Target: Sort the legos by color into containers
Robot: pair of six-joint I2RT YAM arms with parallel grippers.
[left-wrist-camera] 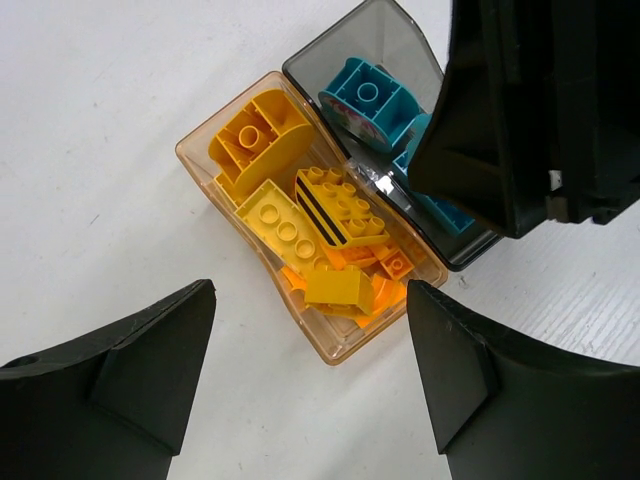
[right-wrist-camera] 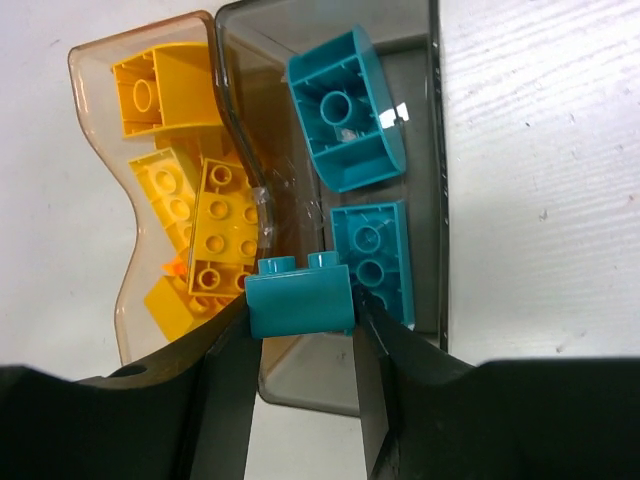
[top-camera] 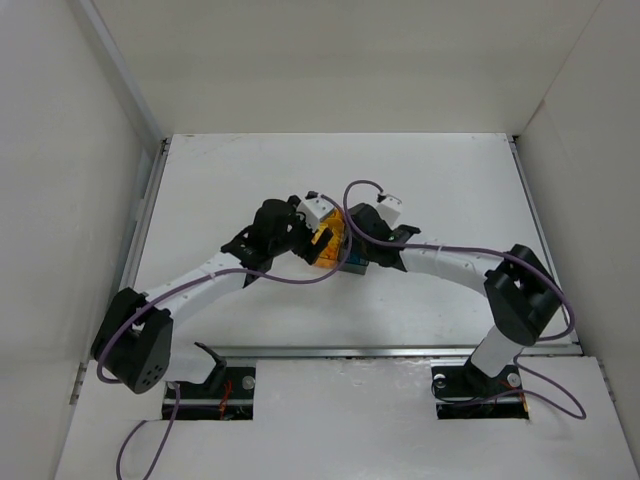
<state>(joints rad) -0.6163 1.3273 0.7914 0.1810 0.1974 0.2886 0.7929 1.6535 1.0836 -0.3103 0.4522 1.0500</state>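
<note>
A small teal brick sits clamped between the right jaws, over the grey bin holding two larger teal bricks, which touches the amber bin of yellow bricks.

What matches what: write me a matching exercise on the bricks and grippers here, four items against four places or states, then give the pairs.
1. black-striped yellow brick
2. curved teal brick
3. small teal brick
4. left gripper

A. clamped in the right gripper
B. in the grey bin
C. open, holding nothing
D. in the amber bin

Pairs: 1-D, 2-B, 3-A, 4-C
</note>
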